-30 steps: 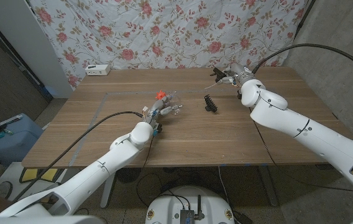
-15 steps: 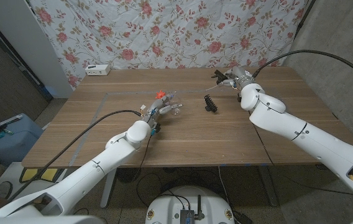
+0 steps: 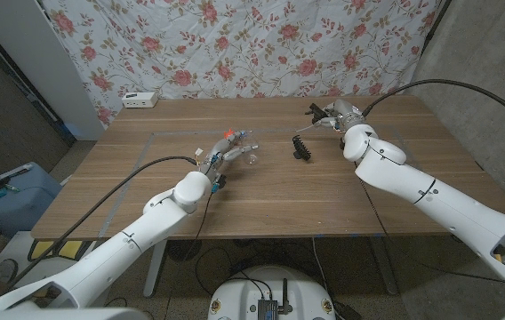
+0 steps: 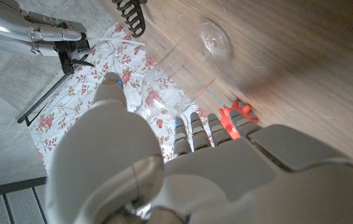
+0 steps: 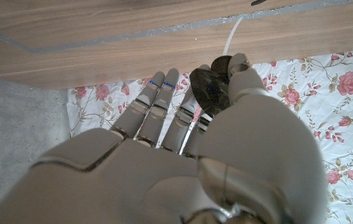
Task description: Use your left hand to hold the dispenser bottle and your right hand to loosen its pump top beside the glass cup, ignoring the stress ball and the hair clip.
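My right hand hovers over the table's far right and pinches the black pump top, whose thin white tube sticks out past the fingers. My left hand is at the table's middle, fingers reaching toward a clear vessel standing on the wood. This vessel is either the bottle or the glass cup. Which one is unclear, but the fingers do not grip it. The red spiky stress ball lies just beyond the left hand. The black hair clip lies between the hands.
A white power strip sits at the far left edge of the table. A floral cloth hangs behind. Cables trail from both arms over the near table edge.
My left arm has slid slightly left and the hand has edged farther from me. My right hand, with the pump top in it, has sunk a little.
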Controlling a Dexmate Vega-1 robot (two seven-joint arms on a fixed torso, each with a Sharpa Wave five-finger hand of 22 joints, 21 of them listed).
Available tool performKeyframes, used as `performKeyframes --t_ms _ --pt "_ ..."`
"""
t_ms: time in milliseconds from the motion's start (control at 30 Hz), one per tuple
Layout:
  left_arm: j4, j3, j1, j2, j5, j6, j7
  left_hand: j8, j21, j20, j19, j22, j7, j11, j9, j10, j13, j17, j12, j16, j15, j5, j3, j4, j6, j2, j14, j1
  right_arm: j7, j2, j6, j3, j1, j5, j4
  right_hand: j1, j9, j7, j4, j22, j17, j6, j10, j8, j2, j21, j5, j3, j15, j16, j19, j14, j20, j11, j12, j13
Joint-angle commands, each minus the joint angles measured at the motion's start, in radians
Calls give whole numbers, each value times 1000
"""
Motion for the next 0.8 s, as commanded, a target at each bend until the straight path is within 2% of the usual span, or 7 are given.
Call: performKeyframes --t_ms 33,400,800 --pt "-24 -41 37 11 -41 -80 19 4 3 7 -6 3 6 0 1 -4 -1 3 5 1 -3 5 -2 4 -2 1 -4 -7 -56 45 14 14 -30 23 63 0 2 21 0 3 3 90 -4 1 4 0 5 -5 -147 -3 -1 5 -20 0 -7 6" --pt "-16 -78 68 10 -70 -152 23 8 6 2 -5 4 11 -2 1 -4 -1 3 8 5 -3 6 -5 12 3 12 -3 -20 -126 80 70 27 -53 39 128 -1 2 22 0 3 4 87 -8 -1 5 0 5 -7 -148 -4 -1 4 -19 -1 -10 6" --pt "51 -99 73 -39 -105 -247 30 14 15 -13 11 4 15 -9 1 23 -1 3 21 14 -10 9 -5 33 19 51 18 -46 -175 113 94 47 -72 69 177 -2 2 25 1 3 5 78 -19 -7 5 1 4 -10 -145 -7 0 2 -20 8 -16 7"
